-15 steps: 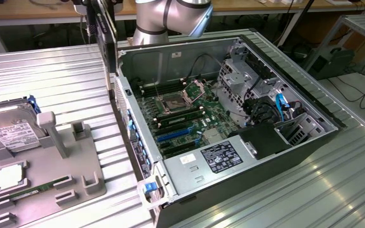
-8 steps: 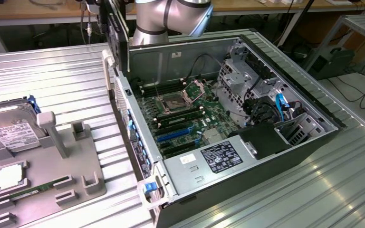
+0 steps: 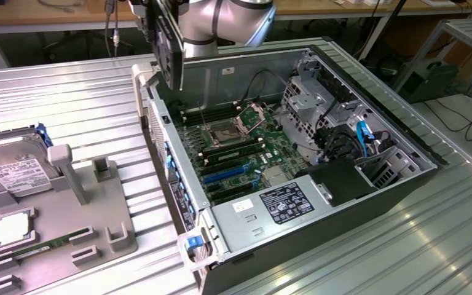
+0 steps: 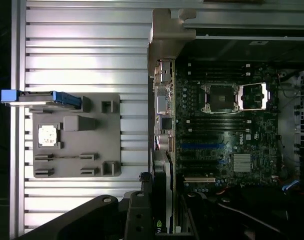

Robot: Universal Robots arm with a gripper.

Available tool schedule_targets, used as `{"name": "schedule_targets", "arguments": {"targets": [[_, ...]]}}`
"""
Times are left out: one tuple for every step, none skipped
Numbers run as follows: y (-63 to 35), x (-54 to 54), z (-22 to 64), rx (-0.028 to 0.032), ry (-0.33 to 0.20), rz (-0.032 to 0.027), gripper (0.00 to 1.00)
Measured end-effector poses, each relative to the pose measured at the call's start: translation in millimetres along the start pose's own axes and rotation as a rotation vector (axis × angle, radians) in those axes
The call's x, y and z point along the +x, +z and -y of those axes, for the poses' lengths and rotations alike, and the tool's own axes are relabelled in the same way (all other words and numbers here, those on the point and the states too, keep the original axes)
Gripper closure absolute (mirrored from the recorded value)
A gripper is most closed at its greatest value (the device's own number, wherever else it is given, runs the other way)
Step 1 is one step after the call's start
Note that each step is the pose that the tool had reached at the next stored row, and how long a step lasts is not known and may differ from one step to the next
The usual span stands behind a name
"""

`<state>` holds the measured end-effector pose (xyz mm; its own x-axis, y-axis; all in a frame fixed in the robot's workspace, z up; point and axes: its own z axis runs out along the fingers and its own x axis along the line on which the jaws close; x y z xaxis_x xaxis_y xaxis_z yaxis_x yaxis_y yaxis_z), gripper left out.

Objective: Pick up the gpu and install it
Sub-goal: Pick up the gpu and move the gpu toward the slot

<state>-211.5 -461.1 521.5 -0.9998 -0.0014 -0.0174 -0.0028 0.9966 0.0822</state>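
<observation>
I had the gripper (image 4: 146, 215) clamped on the gpu (image 3: 170, 55), which hung upright beneath it above the side wall of the computer case (image 3: 219, 77), with the motherboard (image 3: 244, 153) down inside the case on one side and the parts tray (image 3: 96, 221), carrying the hard drive (image 3: 10, 169), on the table (image 3: 72, 104) on the other.
</observation>
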Motion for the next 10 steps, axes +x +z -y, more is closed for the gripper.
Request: {"name": "schedule_targets", "arguments": {"targets": [[0.0, -1.8, 0.0, 0.0000, 0.000, 0.0000, 0.73], [0.1, -3.8, 0.0, 0.0000, 0.000, 0.0001, 0.73], [0.1, -5.9, 0.0, 0.0001, 0.000, 0.0000, 0.73], [0.1, -7.6, 0.0, 0.0000, 0.000, 0.0000, 0.73], [0.1, -9.4, 0.0, 0.0000, 0.000, 0.0000, 0.73], [0.2, -11.7, 0.0, 0.0000, 0.000, 0.0000, 0.73], [0.3, -14.3, 0.0, 0.0000, 0.000, 0.0000, 0.73], [0.3, -16.7, 0.0, 0.0000, 0.000, 0.0000, 0.73], [0.3, -19.6, 0.1, 0.0000, 0.000, 0.0000, 0.73], [0.4, -21.2, 0.1, 0.0000, 0.000, 0.0000, 0.73]]}}
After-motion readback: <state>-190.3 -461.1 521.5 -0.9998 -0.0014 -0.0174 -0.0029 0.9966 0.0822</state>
